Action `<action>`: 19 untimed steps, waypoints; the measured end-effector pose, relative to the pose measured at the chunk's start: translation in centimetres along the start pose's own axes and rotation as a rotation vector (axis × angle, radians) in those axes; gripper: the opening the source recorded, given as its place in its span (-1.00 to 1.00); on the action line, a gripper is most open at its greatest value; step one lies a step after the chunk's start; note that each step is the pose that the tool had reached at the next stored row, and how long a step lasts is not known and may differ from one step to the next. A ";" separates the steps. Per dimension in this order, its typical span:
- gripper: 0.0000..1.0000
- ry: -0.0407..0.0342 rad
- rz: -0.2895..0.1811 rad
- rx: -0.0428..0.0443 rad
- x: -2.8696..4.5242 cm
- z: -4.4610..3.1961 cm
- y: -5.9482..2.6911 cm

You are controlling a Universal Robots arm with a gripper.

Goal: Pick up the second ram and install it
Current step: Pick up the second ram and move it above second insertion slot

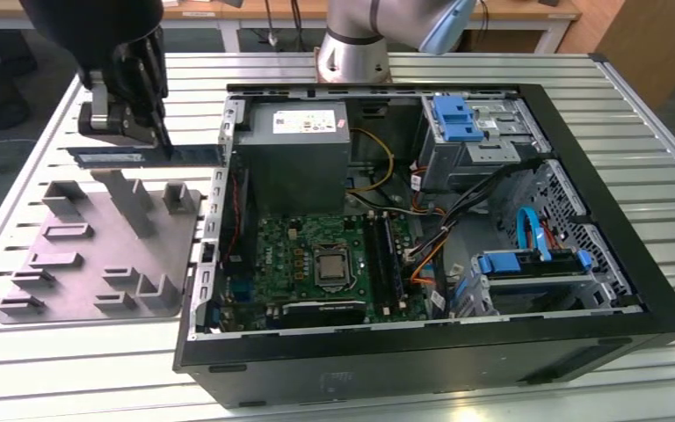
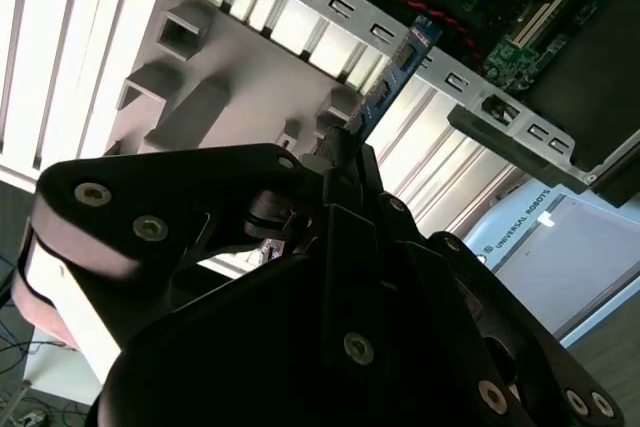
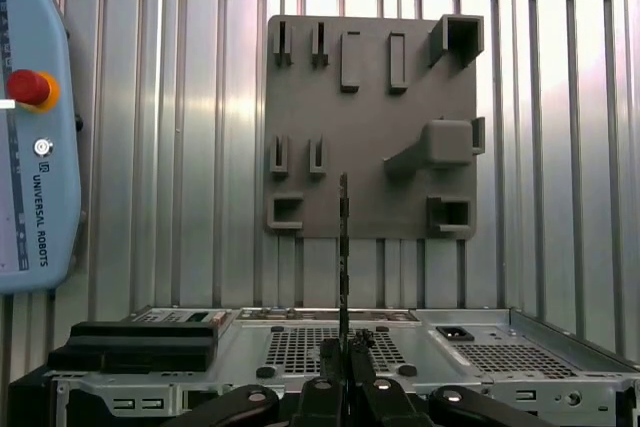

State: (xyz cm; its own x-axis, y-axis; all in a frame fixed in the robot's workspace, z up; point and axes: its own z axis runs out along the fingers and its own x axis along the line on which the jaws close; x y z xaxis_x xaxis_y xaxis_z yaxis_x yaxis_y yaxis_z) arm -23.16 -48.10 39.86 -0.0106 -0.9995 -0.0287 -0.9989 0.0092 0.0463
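Observation:
My gripper (image 1: 159, 145) hangs over the table at the exterior view's left, beside the open computer case (image 1: 431, 220) and just above the grey holder plate (image 1: 91, 255). It is shut on the second ram (image 1: 109, 157), a thin dark blue-green stick lying level in the air. In the second wrist view the stick (image 2: 400, 62) juts out from the closed fingertips (image 2: 352, 147) toward the case's metal edge. The first wrist view has the stick edge-on (image 3: 343, 247), rising from the gripper (image 3: 343, 352) in front of the holder plate (image 3: 370, 127). The motherboard (image 1: 314, 255) with its black memory slots (image 1: 387, 255) lies inside the case.
The case also holds a power supply (image 1: 296, 141), blue drive brackets (image 1: 455, 119) and loose cables (image 1: 431, 246). The holder plate (image 2: 230, 77) carries raised grey posts and pockets. A teach pendant (image 3: 30, 127) lies on the slatted metal table. The arm's base (image 1: 355, 53) stands behind the case.

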 end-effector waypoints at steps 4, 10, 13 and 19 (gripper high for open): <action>-0.73 0.0000 0.000 -0.0003 -0.01 -0.03 -0.73; -0.73 0.0001 0.000 -0.0010 -0.02 -0.06 -1.91; -0.73 0.0001 0.000 -0.0012 -0.02 -0.07 -2.48; -0.73 0.0001 0.000 -0.0020 -0.04 -0.09 -3.75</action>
State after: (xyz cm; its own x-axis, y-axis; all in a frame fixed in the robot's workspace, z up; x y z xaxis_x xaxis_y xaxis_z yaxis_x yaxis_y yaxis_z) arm -19.41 -48.10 39.78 -0.0106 -0.9995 -0.0286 -0.9988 0.0092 0.0483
